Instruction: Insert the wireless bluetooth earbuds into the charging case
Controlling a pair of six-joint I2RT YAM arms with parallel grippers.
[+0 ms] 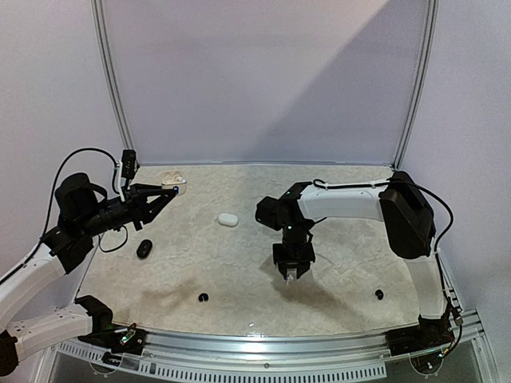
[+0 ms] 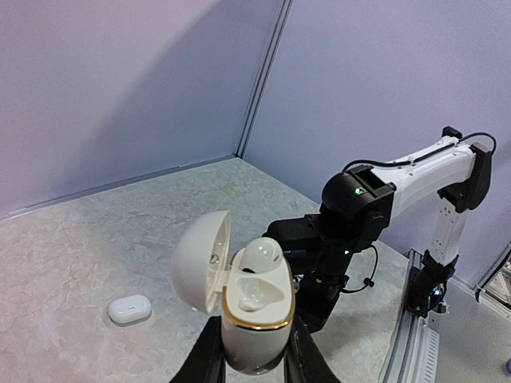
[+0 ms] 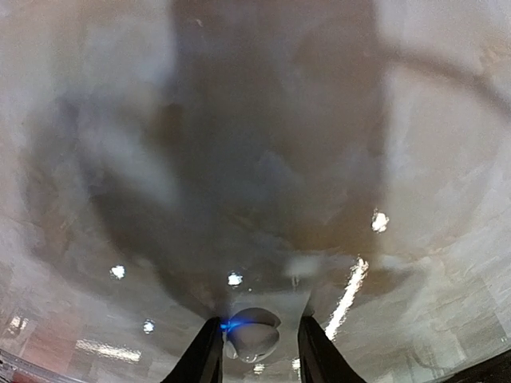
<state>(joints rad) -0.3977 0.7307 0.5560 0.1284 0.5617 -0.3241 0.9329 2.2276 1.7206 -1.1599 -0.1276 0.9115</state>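
The right end effector (image 3: pixel 254 353) points down over the counter (image 3: pixel 415 159), its fingers open around a white earbud (image 3: pixel 251 335); the bud is about to be pinched at the very tips, which I judge will leave it free below for seating. The left end effector (image 2: pixel 255 361) is clamped round the lower body of the open case (image 2: pixel 255 319) and holds it off the counter; the lid (image 2: pixel 200 259) is swung back and the sockets face up toward the right arm (image 2: pixel 359 211), presumably to offer a clear way in. One socket carries a seated earbud (image 2: pixel 261 254); the empty socket (image 2: pixel 251 295) beside it looks meant for the one between the right fingers. The two end effectors are well apart, so the bud is not yet at the case.

Further out on the counter lie a closed white case (image 1: pixel 227 219) near the middle and a black case (image 1: pixel 144 249) by the left arm; neither is touched. Nearer the front edge sit a black earbud (image 1: pixel 203 298) and, well apart to the right, a second black earbud (image 1: pixel 379 294).

Counted: three cases, one held and two lying; four earbuds in view, two white and two black; no others are visible.
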